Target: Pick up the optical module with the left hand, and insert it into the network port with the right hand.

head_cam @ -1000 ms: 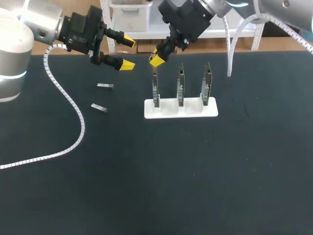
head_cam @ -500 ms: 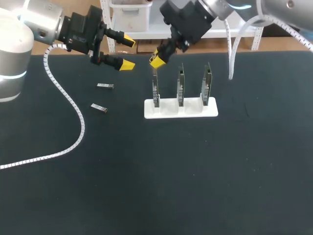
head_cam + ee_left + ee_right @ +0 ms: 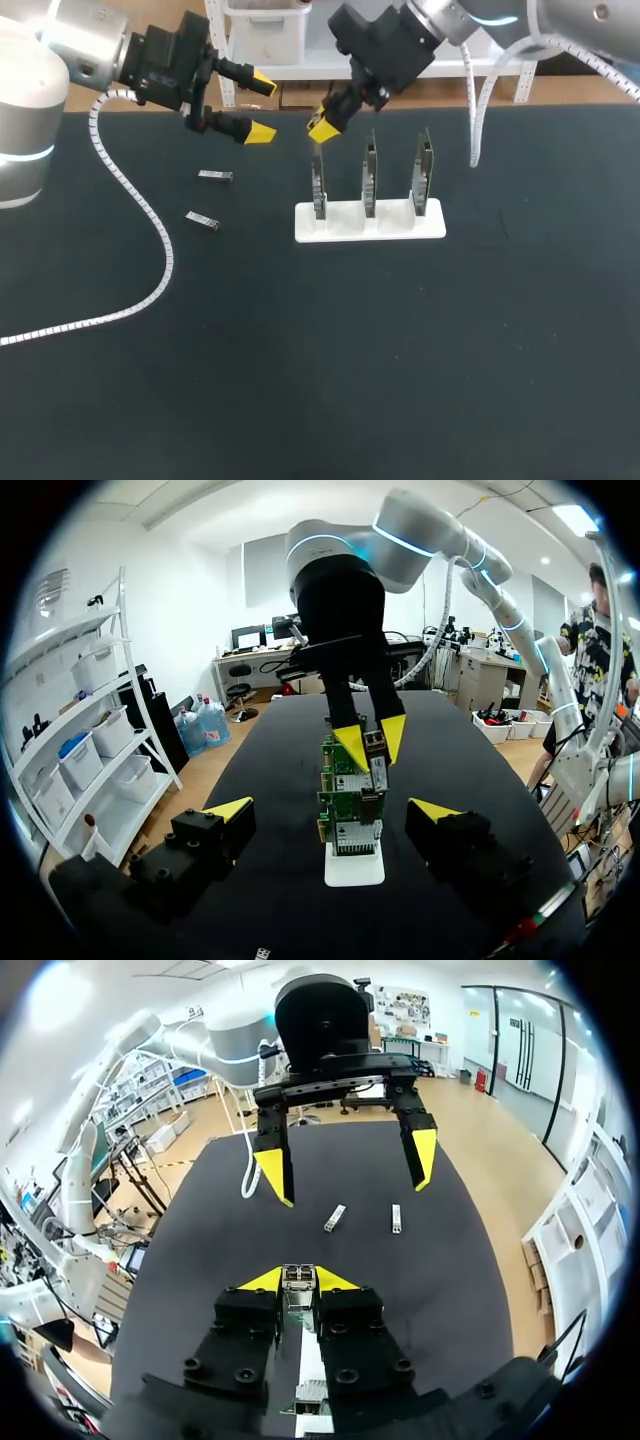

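Note:
My right gripper [image 3: 322, 126] hangs just above the leftmost of three upright green boards [image 3: 318, 185] in a white stand [image 3: 368, 224]. It is shut on a small silver optical module [image 3: 298, 1277], which shows between its yellow tips in the right wrist view. In the left wrist view the same gripper [image 3: 371, 742] holds the module [image 3: 378, 772] over the row of boards [image 3: 347, 810]. My left gripper [image 3: 262, 107] hovers open and empty to the left of the stand. Two loose modules [image 3: 215, 176] [image 3: 202, 219] lie on the black table below it.
A white ribbed cable [image 3: 150, 235] from my left arm trails across the table's left side. Another white hose [image 3: 468, 100] hangs from my right arm behind the stand. The two loose modules [image 3: 335, 1218] [image 3: 396, 1218] lie ahead of my right gripper.
My right arm's wrist has shifted slightly to the right, its tips staying just above the leftmost board. The left arm has not moved.

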